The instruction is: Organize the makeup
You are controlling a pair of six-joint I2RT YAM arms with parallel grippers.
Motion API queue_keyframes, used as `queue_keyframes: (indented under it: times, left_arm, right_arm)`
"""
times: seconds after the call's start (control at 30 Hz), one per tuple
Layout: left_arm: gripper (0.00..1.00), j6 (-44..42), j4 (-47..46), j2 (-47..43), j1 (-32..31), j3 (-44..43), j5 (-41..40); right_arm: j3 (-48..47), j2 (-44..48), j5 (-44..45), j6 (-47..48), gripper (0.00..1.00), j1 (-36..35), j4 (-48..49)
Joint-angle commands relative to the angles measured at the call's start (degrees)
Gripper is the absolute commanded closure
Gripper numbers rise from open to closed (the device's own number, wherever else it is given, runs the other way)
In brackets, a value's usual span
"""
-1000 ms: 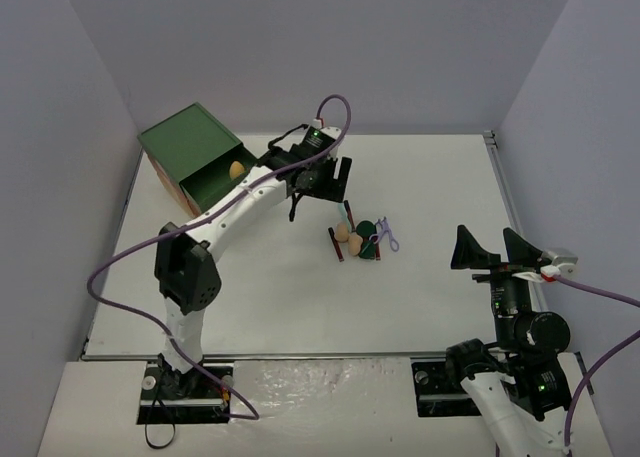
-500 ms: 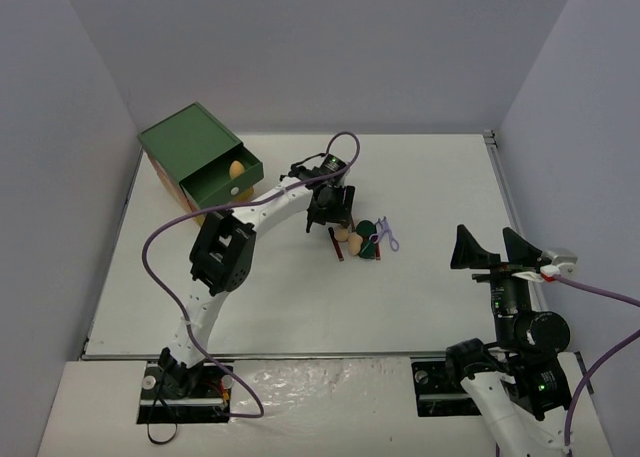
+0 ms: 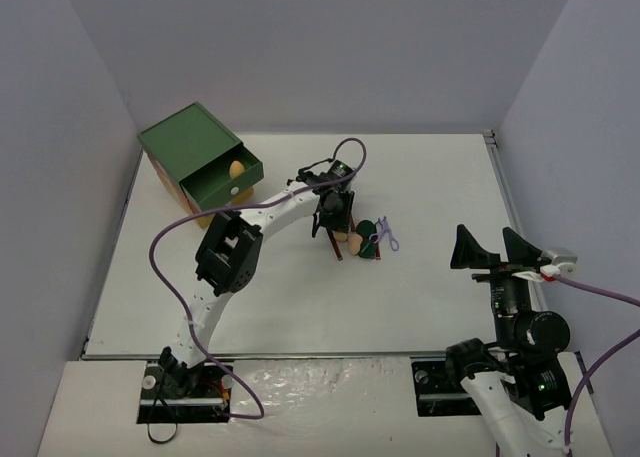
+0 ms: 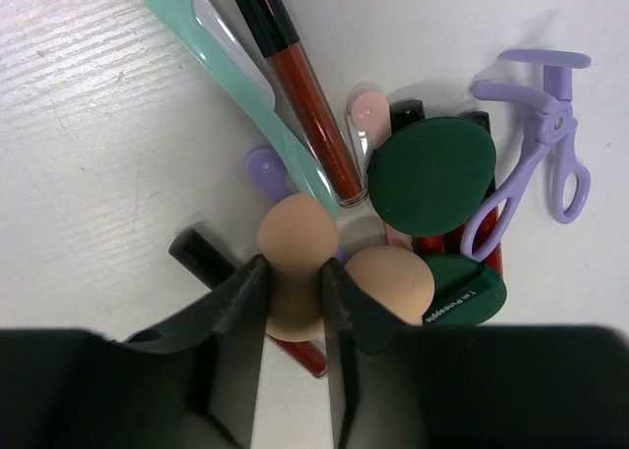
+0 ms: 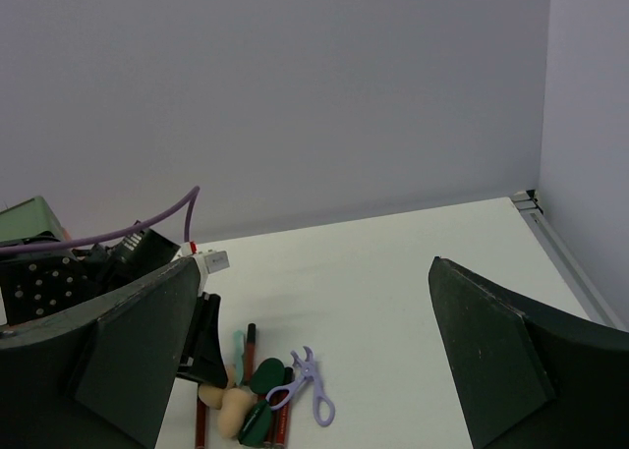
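Your left arm (image 3: 265, 212) has swung away from the green box (image 3: 190, 142) and over to the makeup pile (image 3: 368, 239) in the middle of the desk (image 3: 440, 177). Your left claw (image 4: 293, 272) has dropped down onto the pile. Its 2 fingers (image 4: 236, 302) were wide apart 1 second ago; now they have pulled in and press on both sides of 1 tan sponge (image 4: 298, 235).

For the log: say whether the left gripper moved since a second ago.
Yes. In the top view the left gripper went away from the green box, right and nearer, to the makeup pile, closing on a tan sponge.
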State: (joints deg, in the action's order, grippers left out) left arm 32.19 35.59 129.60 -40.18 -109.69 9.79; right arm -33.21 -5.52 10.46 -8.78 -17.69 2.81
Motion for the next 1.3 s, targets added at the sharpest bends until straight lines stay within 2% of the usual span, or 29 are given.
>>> queue_keyframes:
  times: [0.0, 0.1, 0.2, 0.57, 0.63, 0.73, 0.9, 1.27]
  left_arm:
    - [0.89, 0.5, -1.8, -3.1, -0.3, -3.6, -0.3]
    - [0.97, -0.6, -1.1, -5.0, -0.3, -4.1, -1.1]
    - [0.98, -2.3, 0.8, -9.0, -0.2, -5.7, -3.2]
    - [0.98, -12.1, 12.0, -21.4, 0.8, -13.5, -16.2]
    - [0.97, -13.8, 13.7, -23.2, 1.4, -14.2, -18.1]
    - [0.97, -16.3, 15.7, -26.2, 4.5, -13.9, -20.4]
    - [0.97, -20.2, 17.2, -31.6, 11.0, -10.2, -19.1]
    - [0.97, -25.9, 14.1, -40.8, 25.8, 5.5, -15.3]
  right_arm:
    - [0.0, -1.2, -0.3, 0.4, 0.00, -0.3, 5.1]
    - [-0.5, -1.6, -0.1, 0.4, 0.00, -0.3, 5.0]
    - [-2.3, -3.7, 0.3, 0.0, 0.00, -0.3, 4.4]
    - [-20.0, -31.5, 2.9, -2.5, 0.00, -0.3, -4.5]
    - [-22.2, -34.3, 2.6, -2.7, 0.00, -0.3, -5.5]
    - [-25.7, -42.0, 0.6, -3.3, 0.00, -0.3, -6.2]
    - [-28.4, -48.6, -0.7, -3.9, 0.00, -0.3, -6.2]
    - [-28.1, -52.7, 0.6, -3.1, 0.00, -0.3, -6.1]
